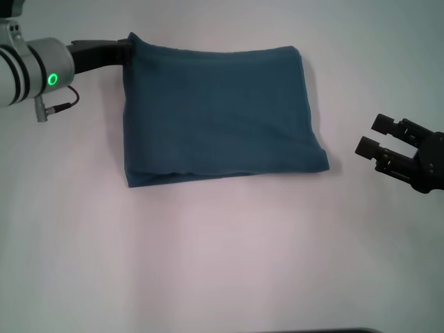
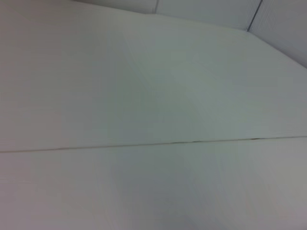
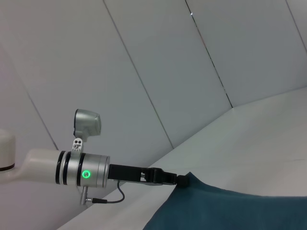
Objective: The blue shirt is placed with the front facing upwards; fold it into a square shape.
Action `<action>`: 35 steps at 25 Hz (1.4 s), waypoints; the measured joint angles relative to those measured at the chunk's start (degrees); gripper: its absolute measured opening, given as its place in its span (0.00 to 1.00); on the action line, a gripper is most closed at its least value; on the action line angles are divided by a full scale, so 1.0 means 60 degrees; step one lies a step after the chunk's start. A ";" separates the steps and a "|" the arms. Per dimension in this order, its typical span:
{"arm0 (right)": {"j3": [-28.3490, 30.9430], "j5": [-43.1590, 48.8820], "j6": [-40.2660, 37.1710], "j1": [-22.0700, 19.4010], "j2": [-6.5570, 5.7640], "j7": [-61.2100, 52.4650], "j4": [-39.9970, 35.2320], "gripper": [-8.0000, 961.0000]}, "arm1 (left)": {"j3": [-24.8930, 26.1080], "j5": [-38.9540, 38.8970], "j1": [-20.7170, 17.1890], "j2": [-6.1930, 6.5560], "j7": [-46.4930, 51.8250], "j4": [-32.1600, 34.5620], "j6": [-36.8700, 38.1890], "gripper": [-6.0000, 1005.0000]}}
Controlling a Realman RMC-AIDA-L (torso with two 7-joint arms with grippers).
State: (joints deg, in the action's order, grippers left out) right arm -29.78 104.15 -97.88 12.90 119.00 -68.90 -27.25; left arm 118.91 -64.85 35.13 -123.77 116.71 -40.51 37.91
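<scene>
A staged robot test bay or lab is indicated, not a home. A broad, plain white table (image 1: 222, 263) is seen from the head view, its surface seamed by a thin joint line (image 2: 144, 144) in the left wrist view. The space behind is closed off by large pale wall panels (image 3: 158, 72) divided by narrow dark seams, as seen from the right wrist. No household furnishing is shown; only a silver arm segment with a lit green ring (image 3: 86, 174) is framed against the panels

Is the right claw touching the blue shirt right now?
No, the right claw hangs open off to the side of the folded blue shirt, with bare white table between them.
</scene>
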 joint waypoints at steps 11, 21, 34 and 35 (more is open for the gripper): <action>0.0006 0.0000 -0.0006 0.0017 0.0000 -0.0017 0.0000 0.82 | 0.0000 0.0040 -0.0040 0.0001 -0.0019 0.0102 -0.0057 0.03; 0.0011 0.0000 -0.0007 0.0027 0.0000 -0.0016 0.0001 0.82 | 0.0407 -0.0028 -0.0730 0.0004 0.0296 -0.0664 0.0302 0.19; -0.0030 0.0000 0.0006 0.0043 -0.0016 -0.0016 0.0001 0.82 | 0.2114 -0.1809 -0.1381 0.0423 0.1250 -0.0797 0.5274 0.40; -0.0039 0.0000 0.0020 0.0045 -0.0016 -0.0016 0.0001 0.82 | 0.2251 -0.1809 -0.1175 0.0507 0.1436 -0.0273 0.5597 0.40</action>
State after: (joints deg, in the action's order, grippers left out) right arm -30.01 104.15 -97.76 13.18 118.91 -68.99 -27.24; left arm 132.41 -75.71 28.09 -120.73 125.32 -42.14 71.49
